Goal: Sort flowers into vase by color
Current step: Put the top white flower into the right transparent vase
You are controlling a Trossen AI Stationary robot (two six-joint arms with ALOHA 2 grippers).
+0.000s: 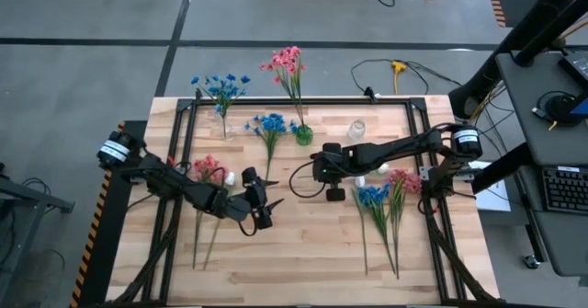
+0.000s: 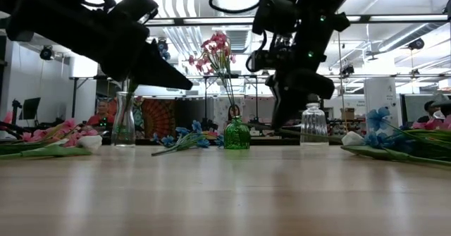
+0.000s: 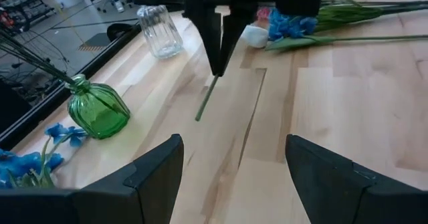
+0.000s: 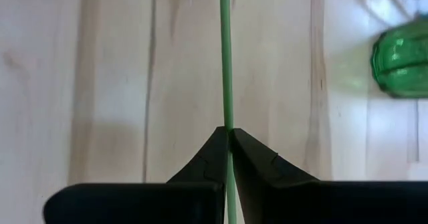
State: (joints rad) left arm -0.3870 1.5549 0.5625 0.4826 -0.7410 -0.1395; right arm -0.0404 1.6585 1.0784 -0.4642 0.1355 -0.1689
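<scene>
Table (image 1: pixel 303 244) pale matt wood planks; green vase (image 3: pixel 99 110) glossy glass; clear vase (image 3: pixel 159 30) ribbed glass.

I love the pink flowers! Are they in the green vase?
Yes, the pink flowers stand up out of the green vase at the back of the table.

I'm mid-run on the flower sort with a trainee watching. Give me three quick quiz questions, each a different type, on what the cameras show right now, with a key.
1. True or false: the right gripper is shut on a thin green flower stem.
2. Multiple choice: the pink-red flowers standing upright are in which container? A) round green glass vase B) empty ribbed clear glass jar C) tall clear glass vase
3. Fill in: the left gripper hangs over the bare wooden table with its fingers ____.

Key: 1 true; 2 A; 3 open
</scene>
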